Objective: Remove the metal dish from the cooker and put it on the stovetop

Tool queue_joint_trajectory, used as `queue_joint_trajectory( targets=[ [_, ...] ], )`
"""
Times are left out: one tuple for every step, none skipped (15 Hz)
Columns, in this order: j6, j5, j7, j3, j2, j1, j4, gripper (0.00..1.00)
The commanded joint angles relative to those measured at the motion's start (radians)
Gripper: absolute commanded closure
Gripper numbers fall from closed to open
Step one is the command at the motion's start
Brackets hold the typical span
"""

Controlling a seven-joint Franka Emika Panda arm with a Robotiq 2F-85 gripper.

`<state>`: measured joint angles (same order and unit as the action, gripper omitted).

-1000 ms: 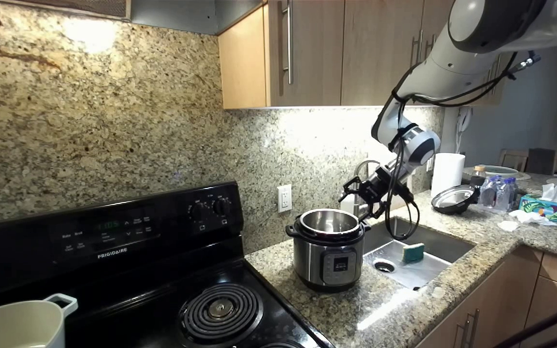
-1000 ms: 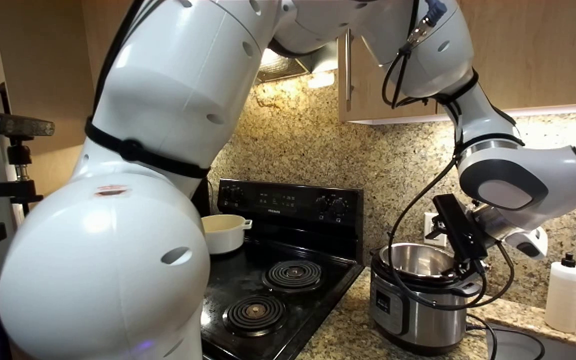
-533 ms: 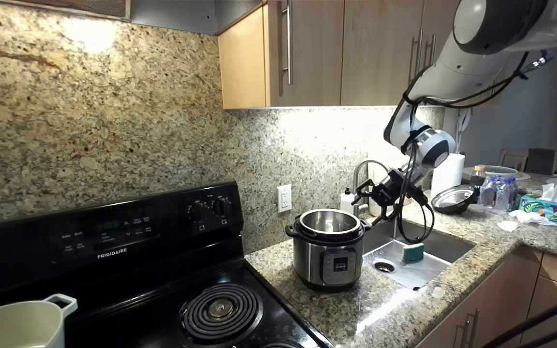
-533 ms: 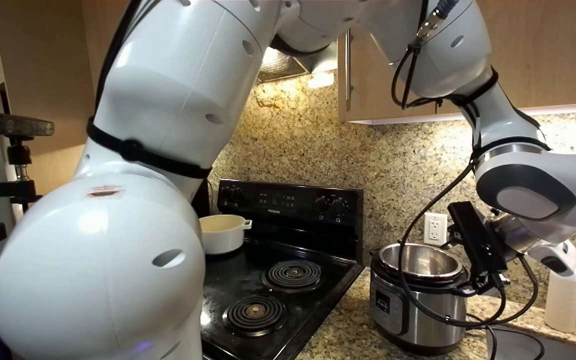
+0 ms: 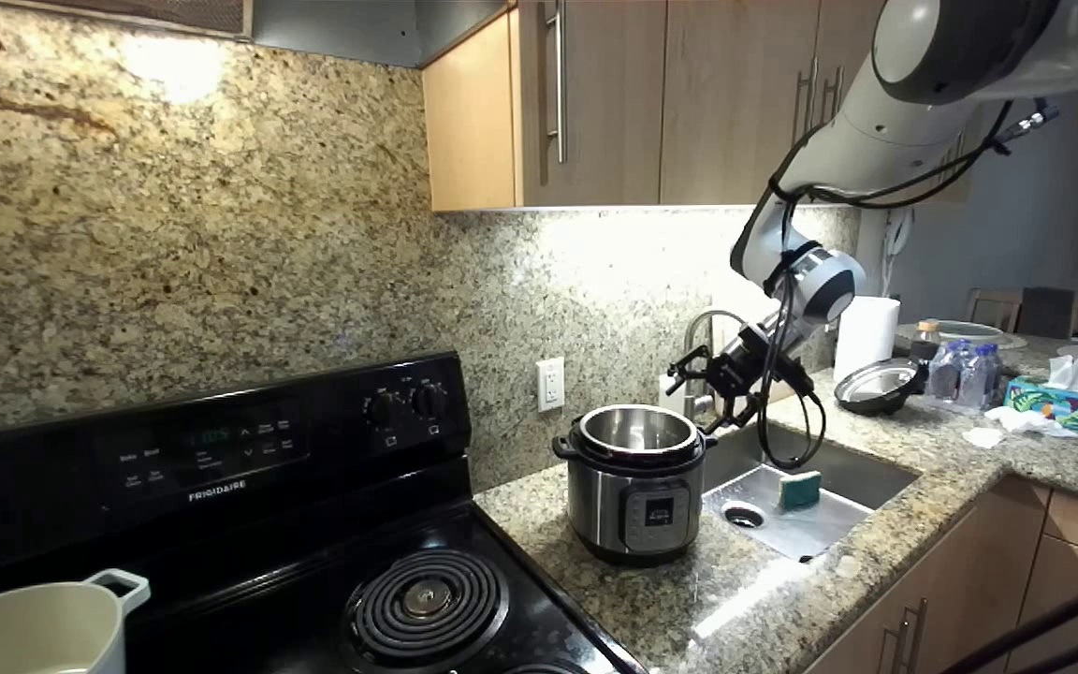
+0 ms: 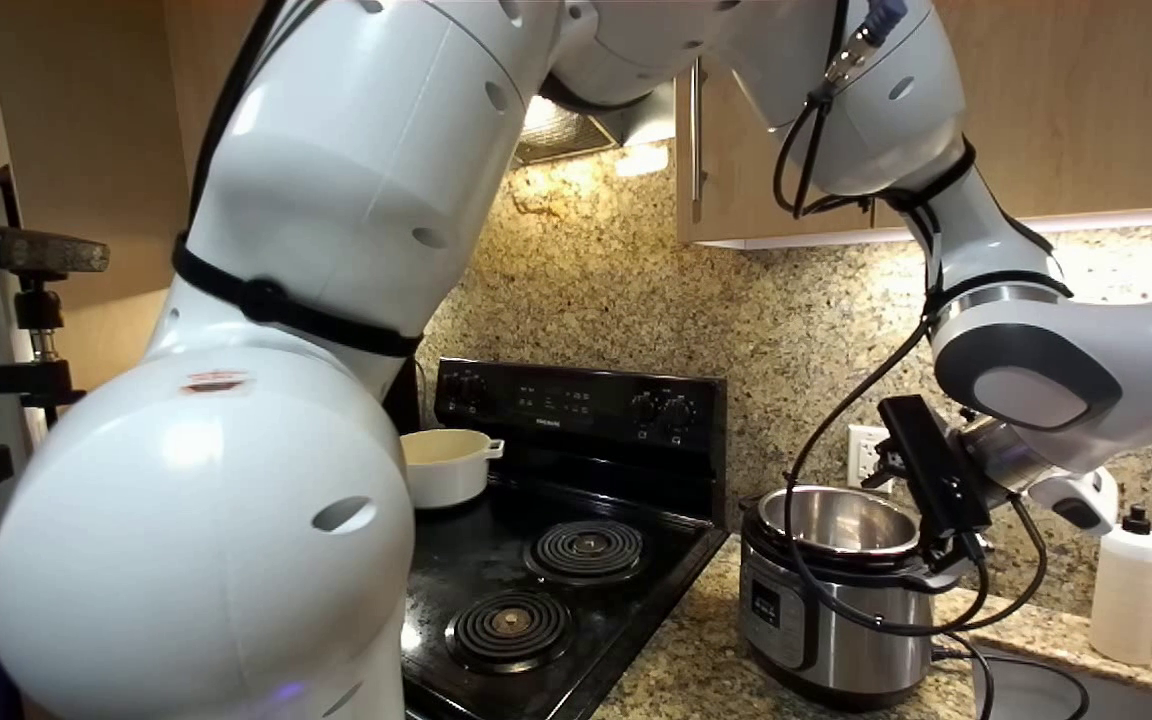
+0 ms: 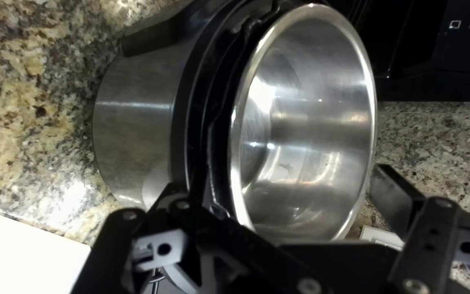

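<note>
Showing FRIGIDAIRE lettering [image 5: 217, 490], the stovetop [image 5: 240, 599] lies beyond the cooker [image 5: 595, 505] from the gripper [image 5: 691, 409], whose parted jaws hang nearer the metal dish [image 7: 308, 130] than half a second ago.

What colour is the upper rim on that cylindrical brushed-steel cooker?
The cooker rim is black, best seen in the wrist view.

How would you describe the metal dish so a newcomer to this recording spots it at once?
Beside the black stovetop, on the speckled counter, stands the cooker. The metal dish sits inside it, its shiny round rim above the cooker's black one. Unlike the white pot on the stovetop, it is bare steel with no handles showing.
</note>
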<state>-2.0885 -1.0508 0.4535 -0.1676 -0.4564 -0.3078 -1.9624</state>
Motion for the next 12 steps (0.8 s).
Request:
queue_joint_trajectory(
  targets=[
    [0.036,0.018,-0.009,0.011,-0.005,0.001,0.015,0.0],
    [0.044,0.018,-0.009,0.013,-0.009,0.002,0.02,0.0],
    [0.052,0.018,-0.01,0.016,-0.014,0.002,0.026,0.0],
    [0.06,0.02,-0.012,0.018,-0.021,0.003,0.034,0.0],
    [0.068,0.021,-0.015,0.02,-0.027,0.003,0.04,0.0],
    [0.078,0.024,-0.017,0.021,-0.036,0.003,0.049,0.0],
    [0.086,0.025,-0.018,0.022,-0.042,0.003,0.054,0.0],
    [0.09,0.025,-0.017,0.023,-0.047,0.002,0.057,0.0],
    [0.092,0.025,-0.016,0.024,-0.05,0.004,0.06,0.0],
    [0.092,0.025,-0.017,0.025,-0.052,0.006,0.062,0.0],
    [0.093,0.025,-0.019,0.025,-0.053,0.008,0.065,0.0],
    [0.091,0.028,-0.028,0.026,-0.051,0.013,0.064,0.0]
  ],
)
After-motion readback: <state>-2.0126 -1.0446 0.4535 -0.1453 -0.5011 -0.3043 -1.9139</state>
